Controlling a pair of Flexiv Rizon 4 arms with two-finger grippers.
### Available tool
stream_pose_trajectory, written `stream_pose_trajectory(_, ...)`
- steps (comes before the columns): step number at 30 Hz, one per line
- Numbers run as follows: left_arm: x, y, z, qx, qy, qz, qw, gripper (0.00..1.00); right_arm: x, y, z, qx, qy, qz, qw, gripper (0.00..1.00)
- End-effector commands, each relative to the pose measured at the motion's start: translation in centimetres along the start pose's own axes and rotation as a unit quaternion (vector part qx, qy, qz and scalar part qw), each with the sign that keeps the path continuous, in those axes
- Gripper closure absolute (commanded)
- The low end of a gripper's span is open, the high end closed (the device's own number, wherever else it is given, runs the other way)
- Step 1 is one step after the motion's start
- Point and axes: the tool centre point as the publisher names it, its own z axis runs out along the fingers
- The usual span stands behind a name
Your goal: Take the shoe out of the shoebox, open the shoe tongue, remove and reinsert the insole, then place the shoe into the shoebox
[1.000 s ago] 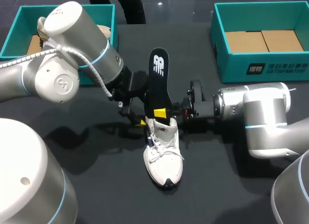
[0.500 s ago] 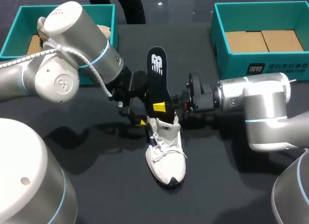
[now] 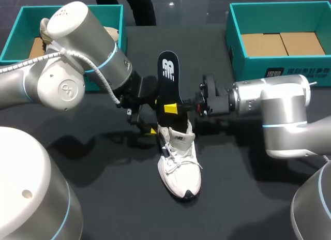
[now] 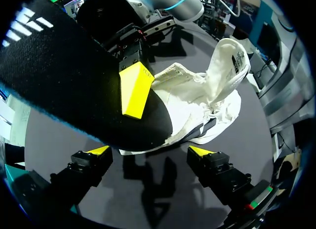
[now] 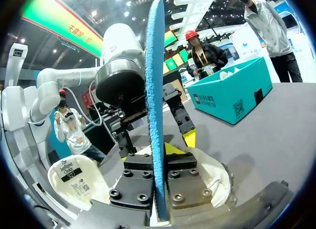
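A white shoe [image 3: 179, 163] lies on the dark table, toe toward the front, its tongue [image 4: 228, 61] pulled open. A black insole [image 3: 168, 77] with a blue underside stands up from the shoe's opening. My right gripper [image 3: 171, 108] is shut on it just above the shoe. In the right wrist view the insole [image 5: 154, 91] shows edge-on between that gripper's [image 5: 156, 166] fingers. My left gripper [image 4: 149, 152] is open beside the shoe's [image 4: 197, 103] heel end, close to the insole [image 4: 69, 81], with nothing between its fingers.
A teal shoebox [image 3: 235, 54] with a cardboard floor stands at the back right. A second teal box [image 3: 15, 23] at the back left is partly hidden behind my left arm. Open table lies in front of the shoe.
My right gripper has risen a little along the insole, away from the shoe's opening. The shoe has shifted slightly to the right. My left arm has stayed put.
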Motion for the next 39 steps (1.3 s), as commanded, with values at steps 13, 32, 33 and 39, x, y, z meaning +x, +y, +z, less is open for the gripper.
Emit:
stream_pose_trajectory(13, 0.0, 0.0, 0.1, 0.0, -0.001, 0.0, 1.0, 0.0, 0.4, -3.9, -0.4, 0.037, -0.022, 0.082, 0.996, 1.0)
stream_pose_trajectory(32, 0.0, 0.0, 0.1, 0.0, -0.001, 0.0, 1.0, 0.0, 0.7, -3.6, 0.3, 0.069, 0.017, 0.06, 0.996, 0.76)
stream_pose_trajectory(33, 0.0, 0.0, 0.1, 0.0, -0.001, 0.0, 1.0, 0.0, 0.7, -3.4, 0.3, 0.071, 0.018, 0.057, 0.996, 0.77)
stream_pose_trajectory(39, 0.0, 0.0, 0.1, 0.0, -0.001, 0.0, 1.0, 0.0, 0.9, -2.6, 0.3, 0.075, 0.012, 0.045, 0.996, 0.79)
